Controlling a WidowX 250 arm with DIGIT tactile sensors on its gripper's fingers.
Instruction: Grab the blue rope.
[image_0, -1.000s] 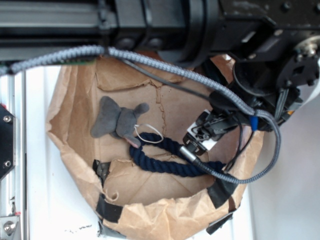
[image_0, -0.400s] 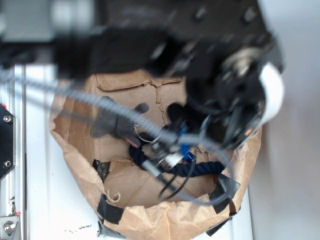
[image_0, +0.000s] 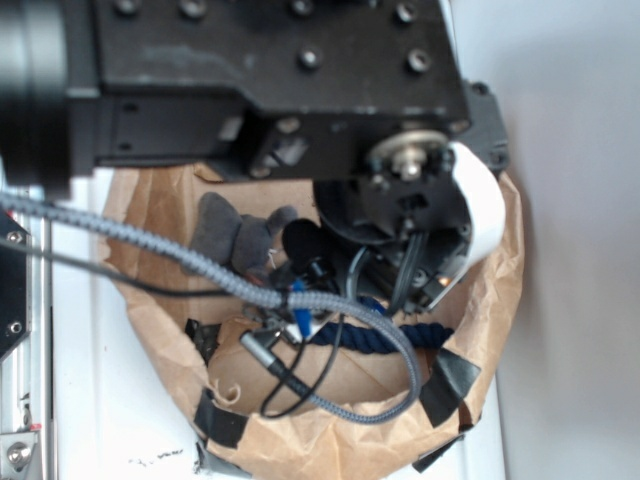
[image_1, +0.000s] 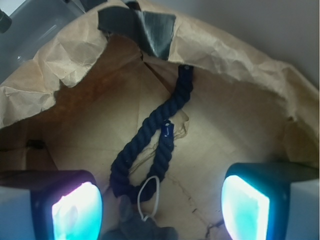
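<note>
The blue rope (image_1: 161, 125) lies on the floor of the paper bag, folded into a narrow loop. Its shiny blue end cap (image_1: 166, 131) rests against the middle of the other strand. My gripper (image_1: 160, 210) hangs above the loop's bend, open wide and empty, with glowing pads (image_1: 75, 212) on either side. In the exterior view only a short stretch of the blue rope (image_0: 390, 338) shows below the arm, and the fingers are hidden under the wrist.
A grey plush elephant (image_0: 228, 236) lies by the rope's bend, its white string loop (image_1: 149, 194) resting over the rope. The crumpled brown paper bag (image_0: 150, 330) has black tape patches (image_1: 137, 24). A braided grey cable (image_0: 240, 282) crosses over it.
The arm has swung left and forward over the bag, now covering most of it. The gripper moved from the rope's right end to above its bend near the elephant.
</note>
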